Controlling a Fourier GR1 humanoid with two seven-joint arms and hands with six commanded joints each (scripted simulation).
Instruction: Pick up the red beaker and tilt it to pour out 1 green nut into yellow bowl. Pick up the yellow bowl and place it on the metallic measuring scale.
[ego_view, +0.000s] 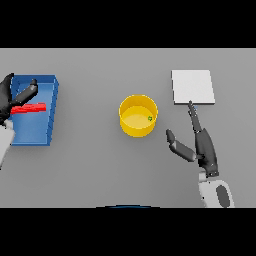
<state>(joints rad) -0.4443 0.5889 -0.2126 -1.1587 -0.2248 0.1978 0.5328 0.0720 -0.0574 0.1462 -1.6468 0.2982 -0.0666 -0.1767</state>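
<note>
Left hand (11, 97): fingers open, empty, over red beaker (28, 108) in blue tray (51, 107). Right hand (199, 145): fingers spread, empty, at four o'clock from yellow bowl (138, 116).

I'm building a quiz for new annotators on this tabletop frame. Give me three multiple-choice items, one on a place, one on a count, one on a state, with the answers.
1. Where does the red beaker lie?
A. In the blue tray, at the left hand
B. On the metallic scale
C. Inside the yellow bowl

2. How many green nuts show inside the yellow bowl?
A. None
B. One
C. Three

3. How is the right hand posed?
A. Curled round the bowl
B. Pressed flat on the tray
C. Open, fingers straight, holding nothing

Answers:
1. A: the beaker lies sideways in the tray, with the left hand's fingers open above it.
2. B: a single green nut sits near the bowl's right wall.
3. C: the hand is between the bowl and the metallic scale, apart from the bowl, one fingertip reaching the scale's near edge.
</note>
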